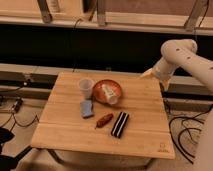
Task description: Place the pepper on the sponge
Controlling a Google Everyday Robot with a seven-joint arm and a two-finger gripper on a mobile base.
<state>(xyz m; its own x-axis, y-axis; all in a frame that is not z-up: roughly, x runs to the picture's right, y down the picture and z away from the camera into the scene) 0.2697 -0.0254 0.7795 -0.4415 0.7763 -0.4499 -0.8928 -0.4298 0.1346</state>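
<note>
Pepper (pixel 104 120) lies on wooden surface (pixel 145 125), near centre, just right of sponge (pixel 87 108), left of black striped block (pixel 119 124). Gripper (pixel 149 74) at far right edge, well apart from pepper; open.

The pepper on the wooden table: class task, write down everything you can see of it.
The small, elongated reddish-brown pepper lies flat on the light wooden table, slanting, a thin stem at its lower left end. It sits between the blue-grey rectangular sponge and the black white-striped block, close to both; contact cannot be told. The gripper is off by the table's far right edge, not near it.
</note>
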